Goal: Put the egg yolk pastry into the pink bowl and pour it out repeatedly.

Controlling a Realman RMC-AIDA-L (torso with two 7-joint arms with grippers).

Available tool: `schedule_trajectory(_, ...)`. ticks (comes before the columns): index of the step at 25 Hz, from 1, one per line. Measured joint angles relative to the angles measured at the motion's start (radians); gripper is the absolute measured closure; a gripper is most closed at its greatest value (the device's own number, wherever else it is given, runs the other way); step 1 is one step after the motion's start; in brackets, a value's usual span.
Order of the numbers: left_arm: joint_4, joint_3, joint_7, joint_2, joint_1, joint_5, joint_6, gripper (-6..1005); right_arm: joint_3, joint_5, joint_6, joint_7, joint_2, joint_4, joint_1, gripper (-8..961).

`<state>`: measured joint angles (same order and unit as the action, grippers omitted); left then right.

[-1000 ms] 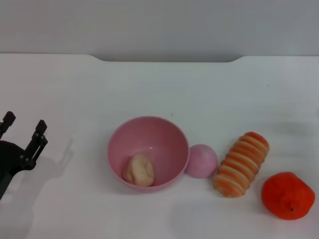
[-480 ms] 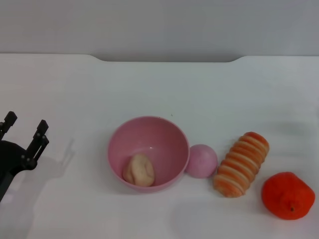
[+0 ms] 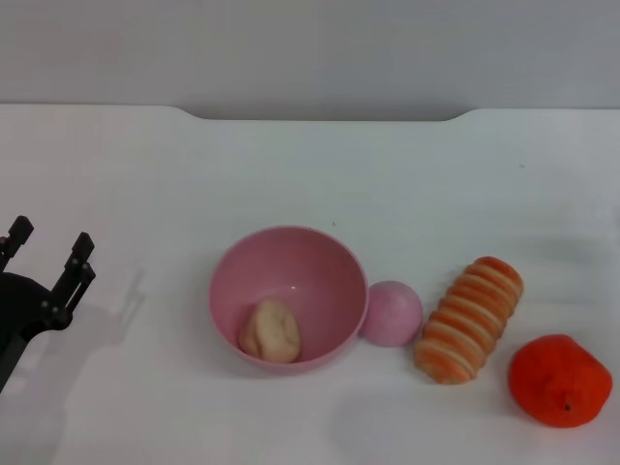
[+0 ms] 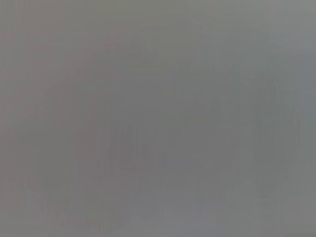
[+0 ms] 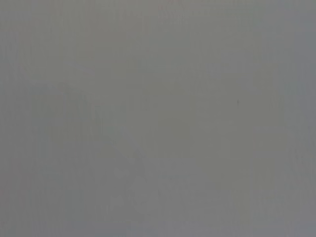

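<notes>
With the egg yolk pastry [image 3: 270, 331] lying in the bottom of the pink bowl [image 3: 320, 262], toward its near-left wall, the load step looks done and a pour is what's left, judging by the layout. Bowl sits upright on the white table [image 3: 310, 165], nothing gripping it. Left gripper [image 3: 46, 254] is at the table's left edge, well apart from the bowl, fingers spread, empty; probably staged there for an approach to the bowl from the left. Right gripper isn't in view. Both wrist views show blank grey, no info.

Count: one pastry, one bowl, one pink ball [image 3: 391, 312] touching the bowl's right side, one striped bread [image 3: 469, 319] just beside the ball, one orange fruit [image 3: 559, 380] further right.
</notes>
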<state>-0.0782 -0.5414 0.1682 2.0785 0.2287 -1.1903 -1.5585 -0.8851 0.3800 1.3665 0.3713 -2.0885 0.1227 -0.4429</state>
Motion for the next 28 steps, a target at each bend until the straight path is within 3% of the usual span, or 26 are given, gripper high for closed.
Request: schedule_trajectory(28,0.000,0.000,-0.002,0.000,0.002,0.000,0.000,354,0.002,-0.002,-0.001,0.000,0.002,-0.010,-0.005,412)
